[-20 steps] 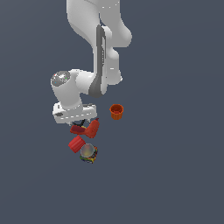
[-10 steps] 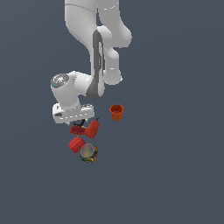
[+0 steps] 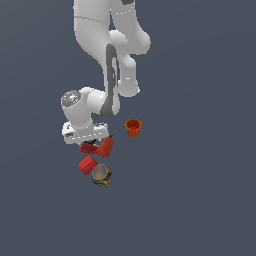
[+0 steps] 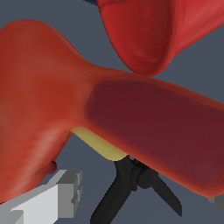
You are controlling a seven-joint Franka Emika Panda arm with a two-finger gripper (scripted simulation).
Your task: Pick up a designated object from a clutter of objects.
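Black-pronged item (image 4: 140, 183) lies between spread fingers (image 4: 48, 199), untouched, under the red bottle (image 4: 109, 109).

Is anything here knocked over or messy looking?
Mostly the red bottle-shaped item: it lies tipped beneath the hand, not upright. The can also looks tilted. The orange cup stands apart, upright.

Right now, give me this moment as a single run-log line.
phase: descent onto clutter | gripper: low over black-red item, jaw state unclear | bright red bottle: adjacent | orange cup: apart | lifted: nothing visibly
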